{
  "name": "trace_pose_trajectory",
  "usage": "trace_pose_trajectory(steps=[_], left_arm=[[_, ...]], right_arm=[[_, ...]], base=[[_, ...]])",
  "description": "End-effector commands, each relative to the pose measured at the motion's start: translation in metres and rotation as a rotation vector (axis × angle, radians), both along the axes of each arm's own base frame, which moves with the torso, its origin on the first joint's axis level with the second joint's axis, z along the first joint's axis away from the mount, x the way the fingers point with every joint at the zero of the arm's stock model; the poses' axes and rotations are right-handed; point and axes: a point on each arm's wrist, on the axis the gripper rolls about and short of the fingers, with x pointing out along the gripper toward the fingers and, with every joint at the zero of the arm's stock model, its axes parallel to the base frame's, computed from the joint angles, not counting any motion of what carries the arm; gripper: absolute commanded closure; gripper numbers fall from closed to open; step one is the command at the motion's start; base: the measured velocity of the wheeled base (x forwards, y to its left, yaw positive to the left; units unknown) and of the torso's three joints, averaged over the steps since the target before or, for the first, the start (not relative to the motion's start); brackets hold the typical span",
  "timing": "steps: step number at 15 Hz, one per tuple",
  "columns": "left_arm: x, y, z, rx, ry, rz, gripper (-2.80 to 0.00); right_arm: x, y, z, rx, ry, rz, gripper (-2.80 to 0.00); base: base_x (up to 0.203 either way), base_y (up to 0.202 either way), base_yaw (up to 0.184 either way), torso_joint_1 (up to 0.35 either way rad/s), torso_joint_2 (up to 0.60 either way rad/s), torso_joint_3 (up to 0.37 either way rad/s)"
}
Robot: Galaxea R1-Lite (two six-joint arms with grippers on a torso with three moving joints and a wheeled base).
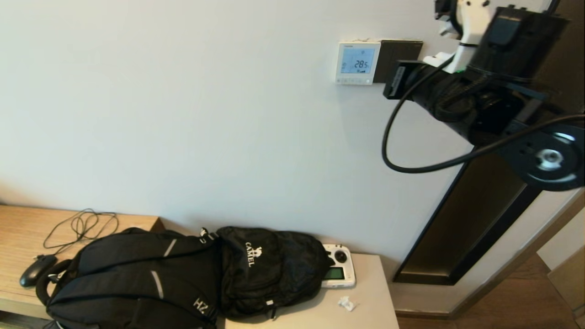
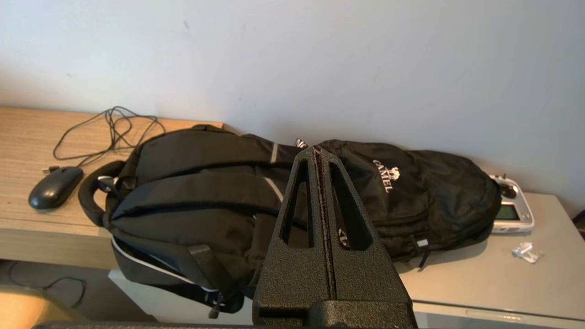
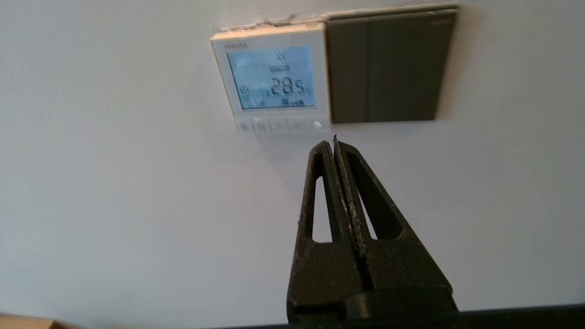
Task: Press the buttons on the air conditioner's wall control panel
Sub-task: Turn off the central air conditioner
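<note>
Right now the right gripper (image 3: 334,142) has its fingers pressed together, holding nothing, tips near the buttons (image 3: 279,124) but apart from them. Panel (image 1: 358,62): white square plastic on the wall, blue screen, beside a glossy black plate (image 1: 400,57). Left gripper (image 2: 318,154) also closed, over a black fabric backpack (image 2: 192,192).

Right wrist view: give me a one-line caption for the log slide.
Right gripper, fingers shut, points just below the buttons of the white wall control panel, beside a dark switch plate.
</note>
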Motion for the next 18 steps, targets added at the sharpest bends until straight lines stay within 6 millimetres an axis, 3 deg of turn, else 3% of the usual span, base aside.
trace_pose_trajectory(steps=[1, 4, 9, 12, 15, 18], left_arm=[[0.000, 0.000, 0.000, 0.000, -0.001, -0.002, 0.00], [0.000, 0.000, 0.000, 0.000, -0.002, -0.001, 0.00], [0.000, 0.000, 0.000, 0.000, -0.001, 0.001, 0.00], [0.000, 0.000, 0.000, 0.000, -0.001, -0.002, 0.00], [0.000, 0.000, 0.000, 0.001, -0.001, 0.001, 0.00], [0.000, 0.000, 0.000, 0.000, -0.001, 0.000, 0.00]], right_arm=[[-0.048, -0.026, 0.017, 0.021, -0.048, -0.005, 0.00], [-0.097, -0.057, -0.005, -0.021, -0.005, -0.028, 0.00], [-0.167, -0.092, -0.087, -0.131, 0.146, -0.035, 0.00], [-0.215, -0.118, -0.123, -0.160, 0.189, -0.005, 0.00], [-0.255, -0.132, -0.161, -0.161, 0.244, 0.010, 0.00], [-0.278, -0.137, -0.203, -0.159, 0.282, 0.021, 0.00]], base=[[0.000, 0.000, 0.000, 0.000, 0.00, 0.000], [0.000, 0.000, 0.000, 0.000, 0.00, 0.000], [0.000, 0.000, 0.000, 0.000, 0.00, 0.000], [0.000, 0.000, 0.000, 0.000, 0.00, 0.000], [0.000, 0.000, 0.000, 0.000, 0.00, 0.000], [0.000, 0.000, 0.000, 0.000, 0.00, 0.000]])
